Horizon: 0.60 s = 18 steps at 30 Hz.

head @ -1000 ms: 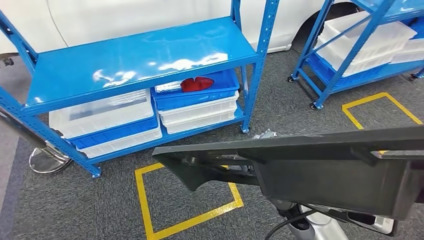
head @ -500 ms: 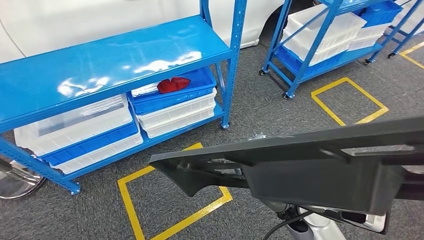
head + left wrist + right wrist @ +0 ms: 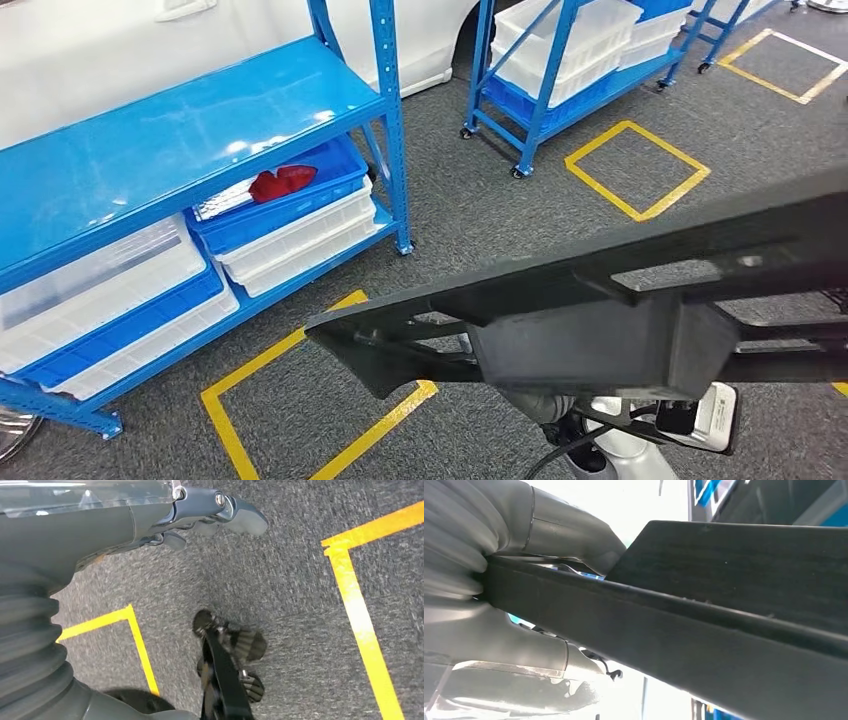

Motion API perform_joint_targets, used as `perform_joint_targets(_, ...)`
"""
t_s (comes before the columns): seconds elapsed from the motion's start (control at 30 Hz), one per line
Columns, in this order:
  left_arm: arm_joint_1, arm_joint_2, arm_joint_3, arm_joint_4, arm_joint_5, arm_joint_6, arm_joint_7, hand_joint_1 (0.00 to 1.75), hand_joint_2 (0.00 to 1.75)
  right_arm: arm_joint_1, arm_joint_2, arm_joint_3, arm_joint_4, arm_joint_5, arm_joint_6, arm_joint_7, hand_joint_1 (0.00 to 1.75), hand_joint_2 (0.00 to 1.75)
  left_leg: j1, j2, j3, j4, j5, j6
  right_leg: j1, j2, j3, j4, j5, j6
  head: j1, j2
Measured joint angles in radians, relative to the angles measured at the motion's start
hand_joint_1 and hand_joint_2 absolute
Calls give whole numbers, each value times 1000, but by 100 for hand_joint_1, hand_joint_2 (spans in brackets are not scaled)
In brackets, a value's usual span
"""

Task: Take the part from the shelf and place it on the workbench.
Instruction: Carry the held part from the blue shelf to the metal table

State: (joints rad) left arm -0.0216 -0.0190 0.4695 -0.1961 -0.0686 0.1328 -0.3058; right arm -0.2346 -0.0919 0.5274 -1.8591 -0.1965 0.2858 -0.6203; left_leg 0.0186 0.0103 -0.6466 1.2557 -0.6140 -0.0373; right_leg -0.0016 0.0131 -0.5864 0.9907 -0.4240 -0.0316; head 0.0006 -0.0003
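Observation:
A large dark grey plastic part (image 3: pixel 600 320) with ribs and a box-like middle hangs across the lower half of the head view, over the carpet. My right hand (image 3: pixel 549 535) grips one edge of the part (image 3: pixel 724 605), thumb on one side and fingers on the other. In the head view the hand itself is hidden under the part; a bit of silver arm (image 3: pixel 615 450) shows below it. My left hand (image 3: pixel 200 515) hangs over the grey floor with nothing in it, thumb standing apart from the fingers.
A blue shelf (image 3: pixel 180 130) stands on the left with white bins and a blue bin holding a red piece (image 3: pixel 280 182). A wheeled blue rack (image 3: pixel 545 80) is at the back right. Yellow floor squares (image 3: pixel 300 400) (image 3: pixel 637 170) mark the carpet. A white car body (image 3: pixel 100 50) lies behind.
The whole picture has slid left, so the camera has turned right. The part stays in my right hand, now tilted a little more.

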Motion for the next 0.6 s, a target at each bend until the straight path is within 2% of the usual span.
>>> perform_joint_targets(0.03,1,1,0,0,-1,-1,0,0,175,0,0,-1,6,-2,-1,1,175,175,0,-3,-20,39,-6,0,1,12,-1,2,0,-1,0,0)
perform_joint_targets(0.07,2,1,0,0,-2,-3,1,0,175,0,0,-1,10,-4,-1,2,175,175,0,-4,-21,37,10,0,2,25,-1,5,0,-1,0,0)
perform_joint_targets(0.1,2,1,0,0,-3,-3,1,0,175,-1,0,-1,14,-4,-1,2,175,175,0,-7,-2,-9,43,2,2,38,-2,8,0,0,0,0)
perform_joint_targets(0.13,2,1,0,0,-3,-4,1,0,175,-2,0,-1,16,-4,-1,3,175,175,1,-19,30,-81,84,5,2,50,-2,11,-1,1,0,0)
perform_joint_targets(0.17,2,1,0,0,-3,-4,1,0,175,-4,0,-1,18,-4,-1,3,175,175,1,-37,62,-154,113,8,3,60,-4,16,-2,5,0,0)
perform_joint_targets(0.2,1,2,0,0,-4,-4,1,0,175,-5,0,-1,19,-4,-1,3,175,175,1,-53,86,-207,131,11,3,71,-7,20,-3,9,0,0)
perform_joint_targets(0.23,1,2,0,0,-4,-4,1,0,175,-6,0,-1,20,-4,-1,3,175,175,0,-65,98,-237,138,15,2,80,-11,22,-2,15,0,0)
perform_joint_targets(0.27,-1,2,0,0,-4,-4,1,0,175,-7,0,-2,21,-5,-3,3,175,175,-2,-66,100,-245,135,18,1,89,-15,23,0,22,0,0)
perform_joint_targets(0.3,-2,2,0,0,-4,-5,1,0,175,-7,0,-3,21,-6,-6,4,175,175,-2,-58,101,-247,138,23,-1,98,-18,22,3,28,0,0)
perform_joint_targets(0.33,-4,2,0,0,-5,-6,1,0,175,-7,0,-6,21,-7,-8,5,175,175,-2,-48,102,-250,141,29,-2,96,-20,25,2,34,0,0)
perform_joint_targets(0.4,-5,2,0,0,-6,-10,-2,0,175,-8,0,-14,21,-12,-14,6,175,175,1,-27,105,-259,148,42,-1,56,-42,68,-26,43,3,0)
perform_joint_targets(0.47,-4,2,0,0,-6,-16,-5,0,175,-10,-1,-23,21,-14,-18,7,175,175,-1,-5,104,-261,150,48,-4,8,-101,190,-90,51,5,0)
perform_joint_targets(0.5,-3,2,0,0,-6,-19,-6,0,175,-11,-1,-26,21,-14,-19,9,175,175,-2,6,103,-261,150,48,-7,0,-135,259,-119,55,5,0)
perform_joint_targets(0.53,-2,2,0,0,-6,-22,-7,0,175,-11,-1,-29,22,-15,-20,14,175,175,-3,18,103,-261,149,48,-9,-3,-159,307,-132,58,5,0)
perform_joint_targets(0.57,-3,3,0,0,-6,-25,-8,0,175,-13,-1,-31,22,-16,-21,21,175,175,-3,29,102,-261,149,48,-11,-5,-165,319,-127,59,5,0)
perform_joint_targets(0.6,-5,3,0,0,-6,-29,-10,0,175,-17,-1,-34,22,-19,-21,28,175,175,-3,40,103,-261,148,46,-13,-10,-149,288,-104,60,5,0)
